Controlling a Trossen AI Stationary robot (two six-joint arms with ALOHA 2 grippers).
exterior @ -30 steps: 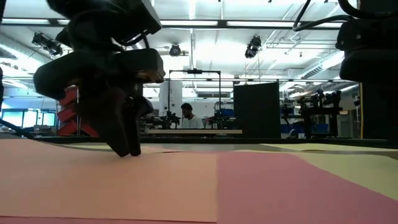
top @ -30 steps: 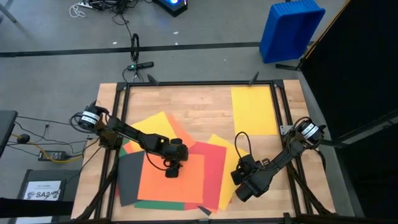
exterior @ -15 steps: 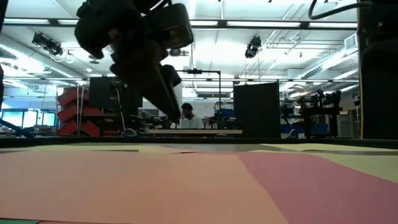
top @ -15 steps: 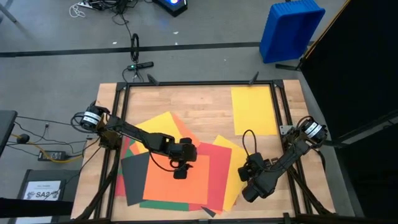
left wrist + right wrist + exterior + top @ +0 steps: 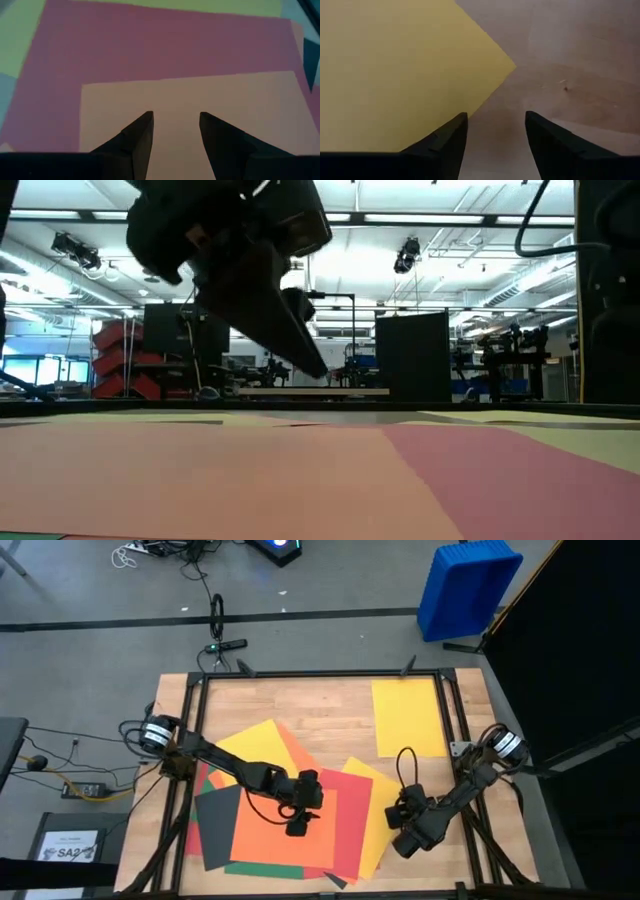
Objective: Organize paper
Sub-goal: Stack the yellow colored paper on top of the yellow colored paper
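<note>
meanwhile the left gripper has slid farther right across the orange sheet and lifted clear, fingers parted and empty. the right gripper, open and empty, has shifted over the yellow sheet's corner. the heap stays fanned; one yellow page lies well apart.

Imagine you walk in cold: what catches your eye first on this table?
A fan of overlapping coloured paper, orange, red, yellow, green and dark grey, fills the table's near left half. The left gripper hovers open over the orange sheet, the right gripper over a yellow sheet's corner. One yellow sheet lies apart, far right.
</note>
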